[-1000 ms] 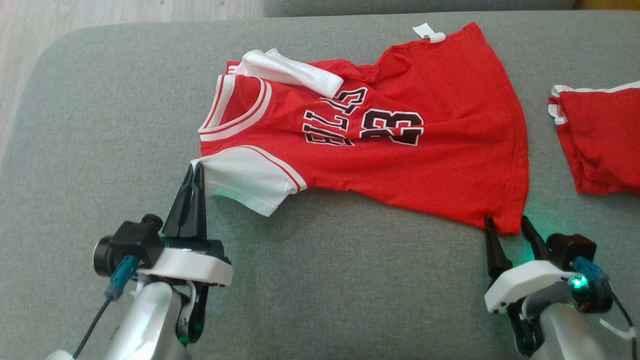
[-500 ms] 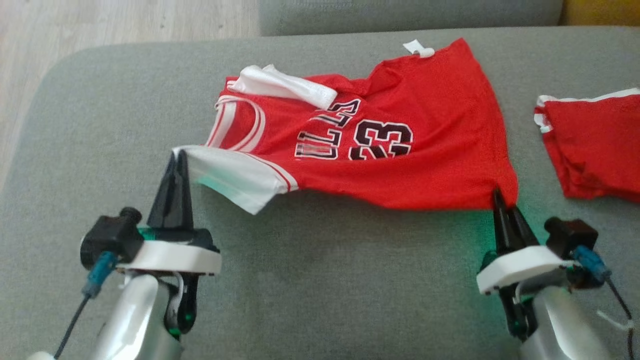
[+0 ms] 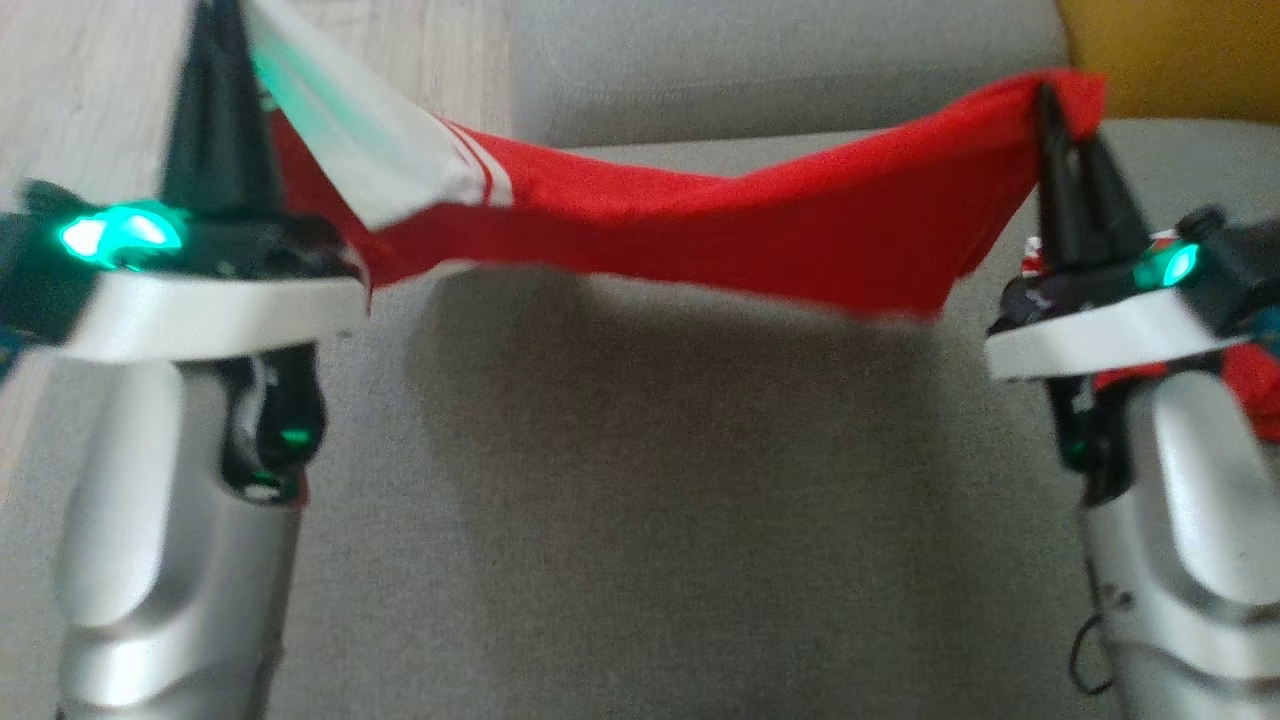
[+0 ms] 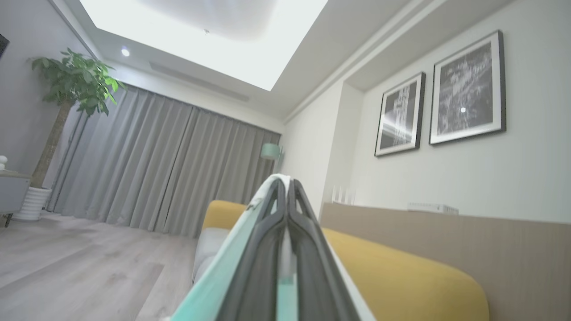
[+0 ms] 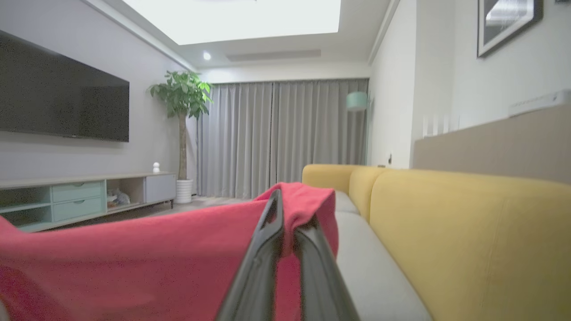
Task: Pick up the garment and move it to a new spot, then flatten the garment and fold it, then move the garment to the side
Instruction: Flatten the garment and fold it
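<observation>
The red jersey (image 3: 700, 235) with white sleeves hangs stretched in the air between both grippers, above the grey sofa seat (image 3: 650, 520). My left gripper (image 3: 215, 40) is shut on its white sleeve (image 3: 350, 150) at the upper left. In the left wrist view that gripper (image 4: 285, 187) pinches pale cloth between its fingers. My right gripper (image 3: 1050, 105) is shut on the red hem corner at the upper right. From the right wrist, the gripper (image 5: 283, 200) holds red fabric (image 5: 156, 254) draped over its fingertips. The jersey's print faces away and is hidden.
A second red garment (image 3: 1250, 385) lies at the right, mostly behind my right forearm. A yellow sofa section (image 5: 468, 232) runs along the right side. Wooden floor (image 3: 90, 70) lies beyond the seat's left edge. A TV cabinet (image 5: 80, 196) and a plant (image 5: 183, 98) stand across the room.
Both grippers have risen sharply, lifting the jersey off the seat so it hangs between them. The head camera has also shifted, so the scene sits differently.
</observation>
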You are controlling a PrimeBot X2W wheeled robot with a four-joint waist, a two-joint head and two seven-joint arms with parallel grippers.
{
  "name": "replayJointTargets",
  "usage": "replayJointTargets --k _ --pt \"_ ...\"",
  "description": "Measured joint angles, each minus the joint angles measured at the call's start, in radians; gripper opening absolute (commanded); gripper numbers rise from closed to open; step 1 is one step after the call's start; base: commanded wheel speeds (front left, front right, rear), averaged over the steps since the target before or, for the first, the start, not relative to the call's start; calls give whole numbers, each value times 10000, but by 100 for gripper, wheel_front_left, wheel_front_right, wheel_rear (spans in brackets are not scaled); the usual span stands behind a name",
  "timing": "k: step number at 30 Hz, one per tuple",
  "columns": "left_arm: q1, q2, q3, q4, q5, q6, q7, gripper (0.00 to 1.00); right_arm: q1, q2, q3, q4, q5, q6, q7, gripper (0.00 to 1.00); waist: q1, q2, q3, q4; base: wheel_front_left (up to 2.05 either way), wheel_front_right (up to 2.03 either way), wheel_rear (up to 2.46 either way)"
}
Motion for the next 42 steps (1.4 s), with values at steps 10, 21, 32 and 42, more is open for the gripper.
replayJointTargets --k 10,21,32,42 --pt "-138 324 855 -3035 -980 558 1296 0 66 -719 -38 -2991 533 0 1459 0 -1 0 -280 -71 0 0 0" --pt "-1354 1390 1062 -1975 -909 366 2362 0 -429 -1104 98 -3333 744 0 2765 0 1 0 814 -148 0 0 0" --pt "-6257 1674 736 3900 -27 -485 1091 0 -6849 -2000 2117 2297 1026 0 1513 0 7 -1 2890 -227 0 0 0" --pt "-9243 1446 222 7392 702 -855 -1168 0 -10019 -1198 1501 6959 378 0 -796 0 -1 0 3602 5 0 0 0"
